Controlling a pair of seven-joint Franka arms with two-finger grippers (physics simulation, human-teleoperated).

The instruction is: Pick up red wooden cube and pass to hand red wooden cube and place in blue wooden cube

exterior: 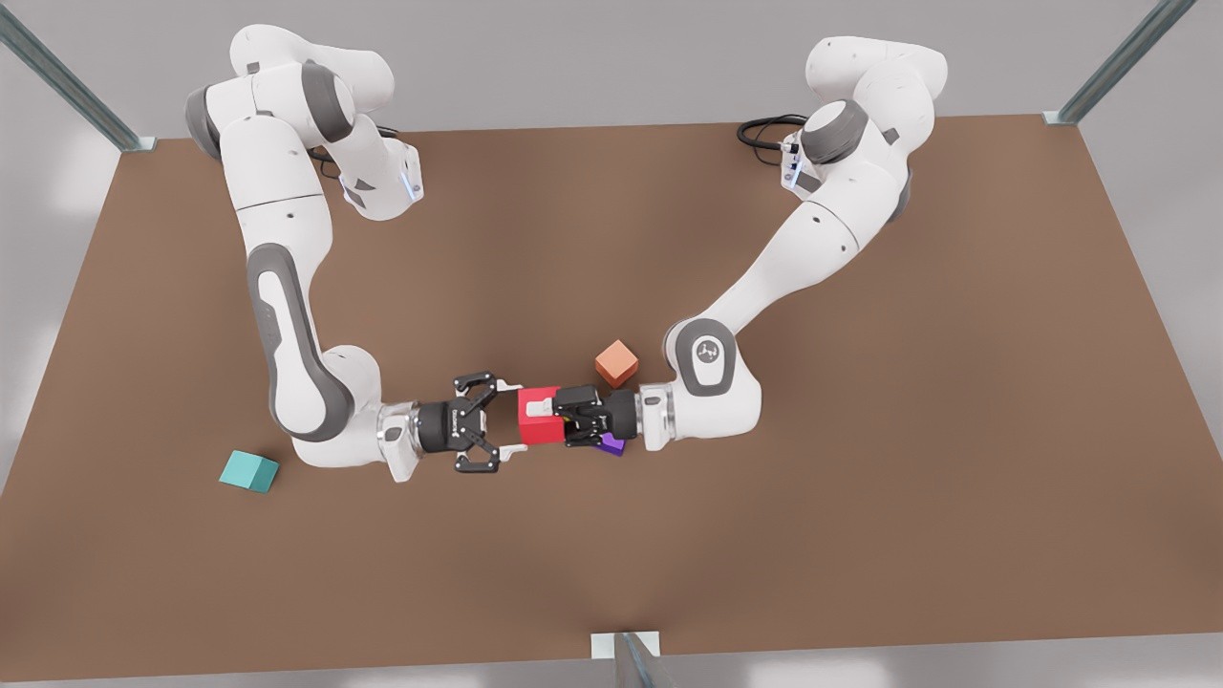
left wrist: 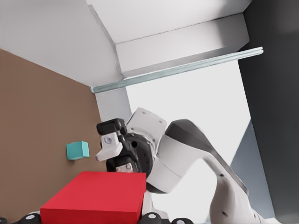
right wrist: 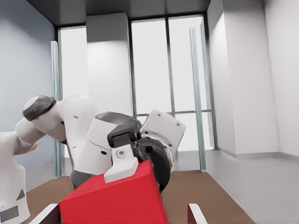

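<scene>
Handover: left gripper (exterior: pixel 554 418) pinching red wooden cube (exterior: pixel 537 427). Right gripper (exterior: pixel 509 421) waiting just left, jaws standing spread. Advising right clamping free faces before left releasing.

table (exterior: pixel 860 478): flat brown, matt, smooth, no visible grain.
red wooden cube (exterior: pixel 537 432): plain matt red faces, looks painted, no grain showing.
blue wooden cube (exterior: pixel 248 471), salmon cube (exterior: pixel 616 363), purple cube (exterior: pixel 611 444): same smooth matt finish.
arm shells (exterior: pixel 277 191): white, smooth, plastic-looking, soft sheen; grey matt joint bands.
left gripper (exterior: pixel 549 420) and right gripper (exterior: pixel 511 422): black, matt, hard plastic or metal look; pale finger pads (left wrist: pixel 108 150).
frame posts (exterior: pixel 67 81): brushed, silvery metal.
</scene>
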